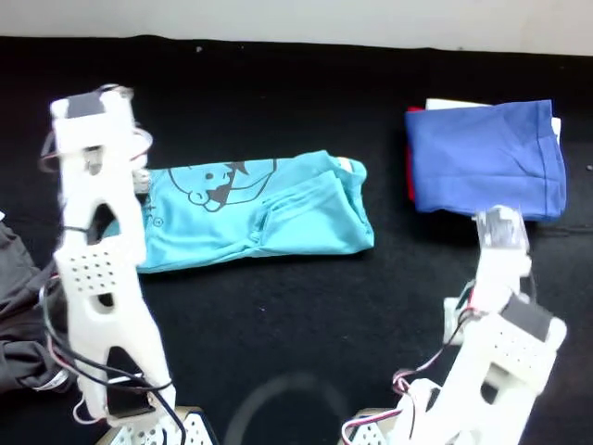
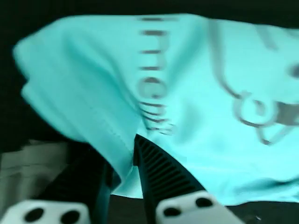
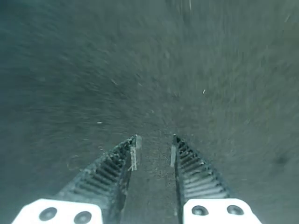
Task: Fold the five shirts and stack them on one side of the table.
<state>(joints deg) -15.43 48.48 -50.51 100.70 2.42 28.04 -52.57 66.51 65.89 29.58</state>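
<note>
Left claw [image 2: 120, 156]: closed on a fold at the edge of the cyan shirt [image 1: 264, 215], cloth pinched between the ribbed fingers [image 2: 161, 172].
Left arm [image 1: 97, 269]: stands tall at the left of the worktop [image 1: 306, 306], with the wrist bent down over the shirt's left end.
Right claw [image 3: 153, 142]: jaws a little apart with nothing between them, pointing at bare black worktop.
Right arm [image 1: 500, 343]: rises from the near right corner, tip just beside the near edge of the blue shirt [image 1: 486, 158]; can't tell if it touches.
Hard to see: the left arm covers the cyan shirt's left end in the high view; the wrist shot of the print is blurred.
Cyan shirt: mid-worktop, partly folded into a long band, grey cartoon print facing up, sleeve folded onto the body.
Blue shirt: far right, folded square, on top of a stack.
Stack edges: red layer [image 1: 409, 176] and white layer [image 1: 454, 104] peek out beneath.
Dark clothes [image 1: 14, 315]: unfolded heap at the left edge, cut off.
</note>
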